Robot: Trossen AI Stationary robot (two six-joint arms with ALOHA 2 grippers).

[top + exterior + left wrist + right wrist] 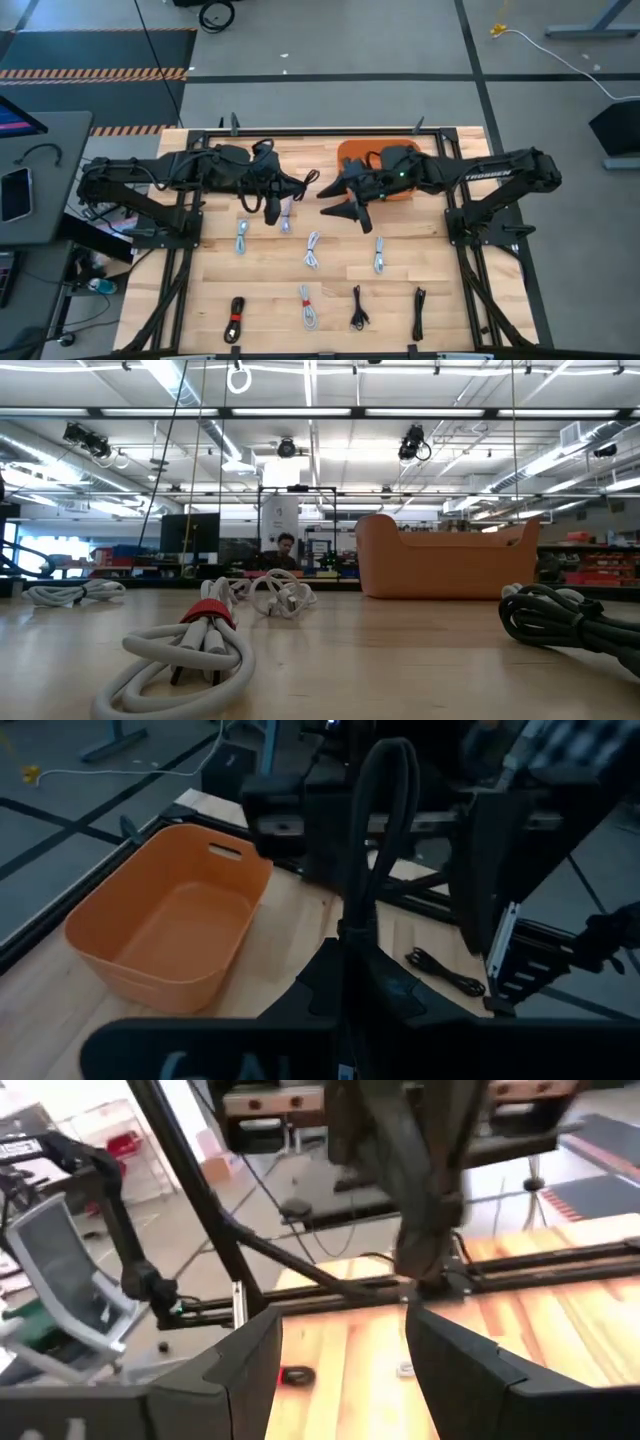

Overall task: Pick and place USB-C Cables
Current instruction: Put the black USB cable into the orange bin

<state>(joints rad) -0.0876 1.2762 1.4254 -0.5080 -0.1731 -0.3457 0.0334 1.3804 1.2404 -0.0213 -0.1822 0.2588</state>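
My left gripper [285, 195] hangs above the table's far middle, shut on a black USB-C cable bundle [385, 820]. My right gripper [345, 1370] faces it from the right, open, with nothing between its fingers. An orange bin [170, 930] stands at the table's far edge, partly under my right arm in the high view. Several other coiled cables lie flat on the wood: white ones [312, 250], [379, 255], [306, 308], black ones [358, 308], [419, 313], and a black one with a red band [235, 320]. Neither gripper shows in the low view. My left gripper pinches the black cable bundle at one end [355, 935] between its two fingers. The looped strands stand out beyond the fingertips, lifted clear of the table. The fingers themselves cover the exact place of contact.
Black frame rails run along the table's far edge and sides [300, 130]. In the low view a white cable with a red band [190, 650] lies close in front, a black one [570, 620] at the right. A desk with a phone [15, 195] stands left of the table.
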